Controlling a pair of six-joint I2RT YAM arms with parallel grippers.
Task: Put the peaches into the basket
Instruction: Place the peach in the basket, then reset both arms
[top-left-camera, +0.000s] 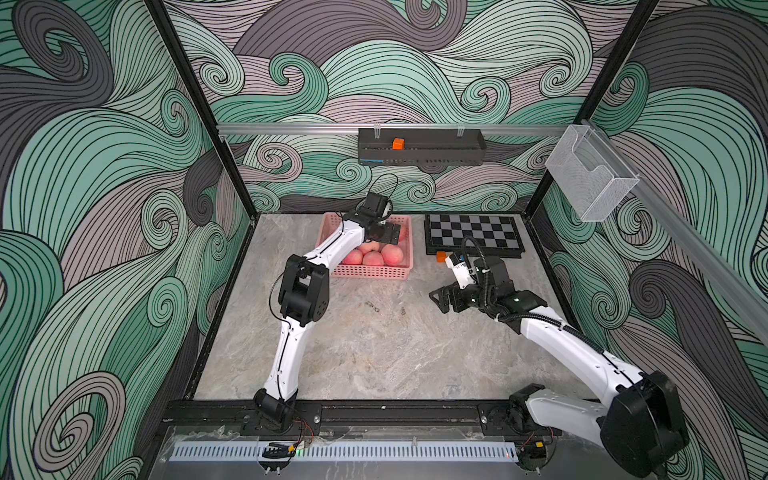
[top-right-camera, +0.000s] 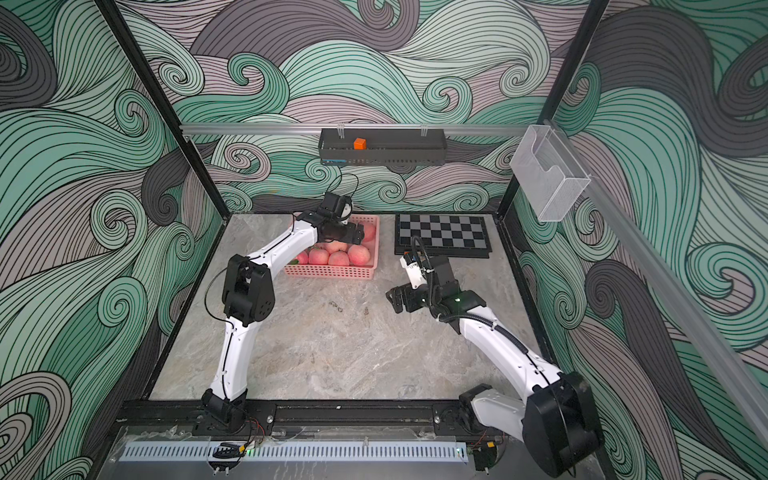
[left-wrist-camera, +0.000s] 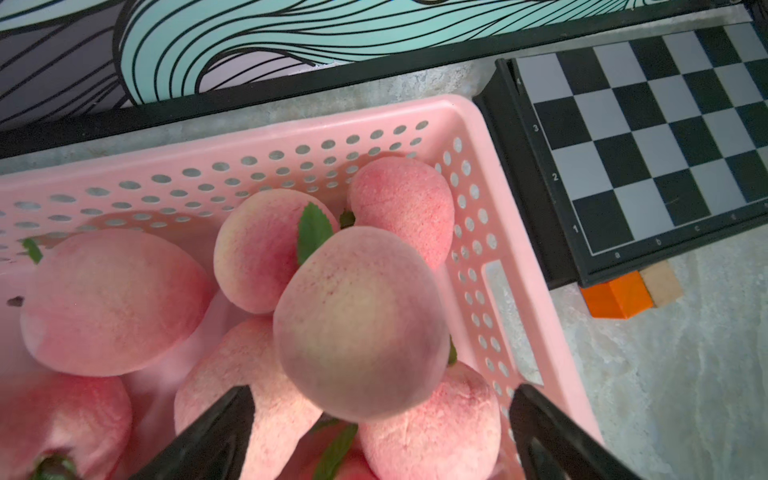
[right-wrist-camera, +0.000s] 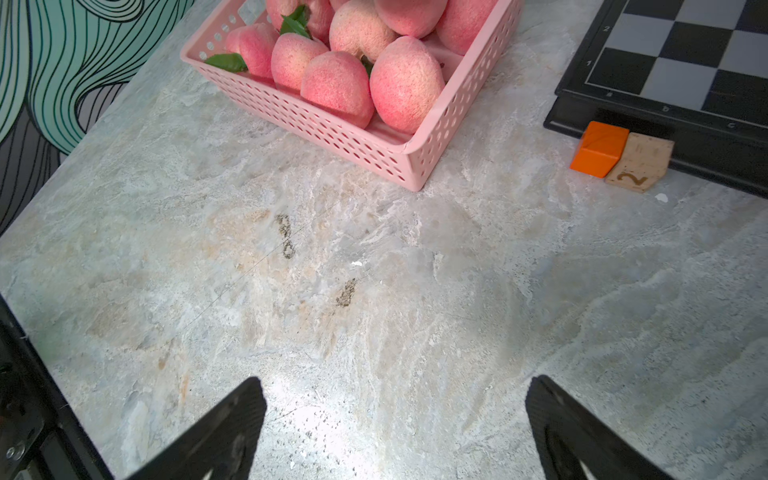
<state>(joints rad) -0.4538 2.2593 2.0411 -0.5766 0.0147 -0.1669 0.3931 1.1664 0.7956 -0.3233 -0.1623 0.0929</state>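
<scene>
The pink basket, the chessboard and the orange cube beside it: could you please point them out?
pink basket (right-wrist-camera: 316, 124), right wrist view, near perforated wall
chessboard (right-wrist-camera: 673, 81), right wrist view, grey square
orange cube (right-wrist-camera: 602, 143), right wrist view, upper face

Peaches (right-wrist-camera: 336, 87): pink-red fading to pale cream, finely speckled skin, green leaves on some.
Basket (right-wrist-camera: 332, 137): plain pale pink, walls dotted with rows of round holes.
Tabletop (right-wrist-camera: 374, 270): grey-white marble look, beige streaks, a few dark specks.
Chessboard (top-left-camera: 471, 232): black and grey checks, black frame.
Cube (right-wrist-camera: 598, 147): solid orange.
Block (right-wrist-camera: 640, 162): tan, marked with a brown 2.
Walls (top-left-camera: 104, 166): swirls of teal, mauve and dark grey, lined in black.
Robot arms (top-left-camera: 286, 353): white shells, black joints.
</scene>
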